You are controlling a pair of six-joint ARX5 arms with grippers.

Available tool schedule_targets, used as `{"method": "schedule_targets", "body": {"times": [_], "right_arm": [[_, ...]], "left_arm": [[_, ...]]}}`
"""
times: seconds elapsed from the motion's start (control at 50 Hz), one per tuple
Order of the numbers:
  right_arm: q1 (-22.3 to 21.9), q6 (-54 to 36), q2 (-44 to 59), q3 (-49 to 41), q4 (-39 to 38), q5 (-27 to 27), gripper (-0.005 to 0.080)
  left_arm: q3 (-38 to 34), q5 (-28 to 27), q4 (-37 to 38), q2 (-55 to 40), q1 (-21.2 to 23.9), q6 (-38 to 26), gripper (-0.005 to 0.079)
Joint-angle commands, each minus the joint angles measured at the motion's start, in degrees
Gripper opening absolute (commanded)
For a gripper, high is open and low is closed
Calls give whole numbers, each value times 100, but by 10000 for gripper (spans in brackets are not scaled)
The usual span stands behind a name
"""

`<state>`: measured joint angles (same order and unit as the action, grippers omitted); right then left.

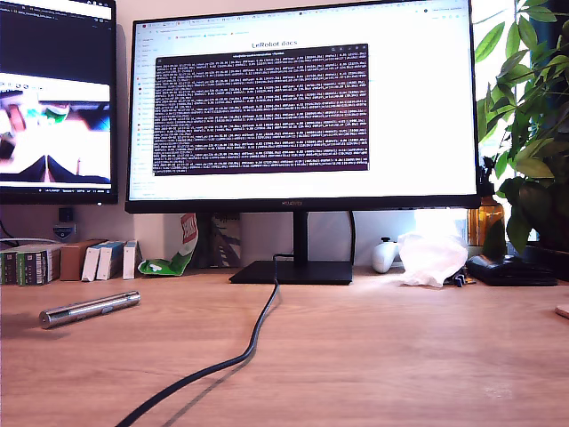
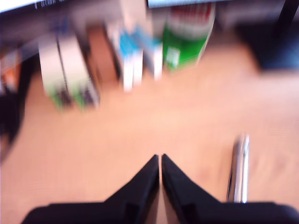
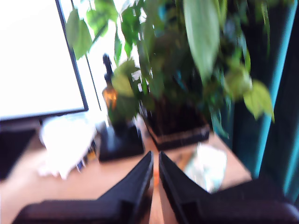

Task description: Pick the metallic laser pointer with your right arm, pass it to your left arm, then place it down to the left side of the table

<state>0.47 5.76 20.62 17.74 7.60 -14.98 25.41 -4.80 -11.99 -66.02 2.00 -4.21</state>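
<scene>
Silver and shiny, the metallic laser pointer (image 1: 89, 309) lies flat on the wooden table (image 1: 373, 356), well out from the monitor stand (image 1: 293, 271) toward the exterior view's left, just in front of the small boxes (image 1: 107, 260). My first gripper (image 2: 160, 158) hangs above the bare wood with its jaws together and empty, the pointer just beside them; my second gripper (image 3: 155, 156), jaws likewise together, faces the potted plant (image 3: 177, 84). If the pointer is already set down, the clean finish is to lift the first gripper straight up without nudging it, since it would roll easily.

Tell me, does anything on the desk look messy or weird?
A crumpled white tissue lies loose by the monitor stand, and a black cable trails across the table. The metallic laser pointer lies intact. Nothing is spilled.
</scene>
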Motion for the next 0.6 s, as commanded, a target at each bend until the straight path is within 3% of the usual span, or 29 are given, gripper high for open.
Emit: {"method": "schedule_targets", "body": {"times": [0.0, 0.28, 0.58], "right_arm": [[4, -133, -179, -321, -101, -17, -5], [24, -271, -1001, -929, -96, 361, -5], [26, -122, -1869, -1294, 57, 442, -5]], "left_arm": [[-221, 4, -289, 46, 70, 17, -18], [-1670, 396, -2109, 44, 74, 90, -18], [-2505, 380, -3567, 50, 76, 271, -18]]}}
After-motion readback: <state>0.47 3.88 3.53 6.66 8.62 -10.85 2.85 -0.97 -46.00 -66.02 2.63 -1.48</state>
